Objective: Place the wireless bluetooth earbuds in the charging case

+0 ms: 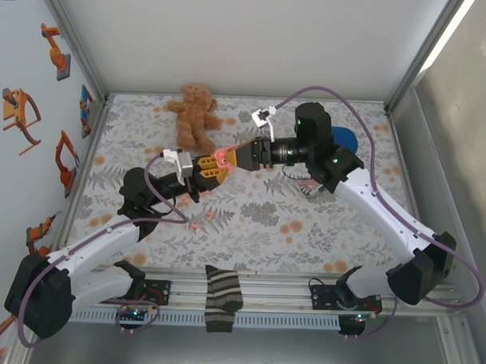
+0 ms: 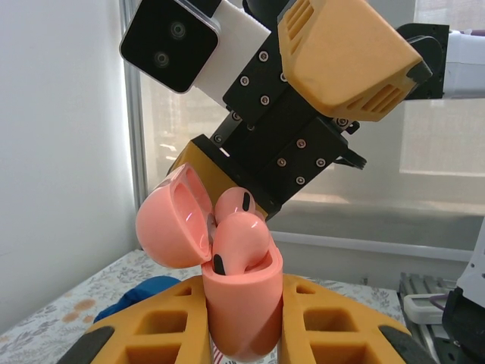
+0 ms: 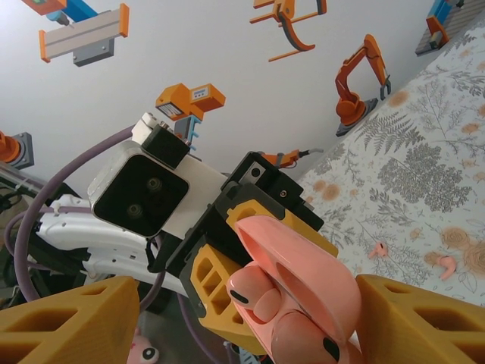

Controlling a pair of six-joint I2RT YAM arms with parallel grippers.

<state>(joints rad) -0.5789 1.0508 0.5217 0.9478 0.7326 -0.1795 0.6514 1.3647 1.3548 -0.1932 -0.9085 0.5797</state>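
Left tool: clamped on case, raised above mid-worktop to steady it.
Lid: tipped back, clearing sockets.
Earbuds: two nested in case, apparently not fully seated.
Spares: loose on worktop.
Right tool: wide, straddling case, likely for pressing down.

1. Table: covered in a floral cloth.
2. Teddy bear: brown, lying near the far edge, left of the middle.
3. Sock: striped, draped over the middle of the near edge.
4. Blue disc: near the far right corner, partly hidden.
5. Stickers: orange machines on the left wall.
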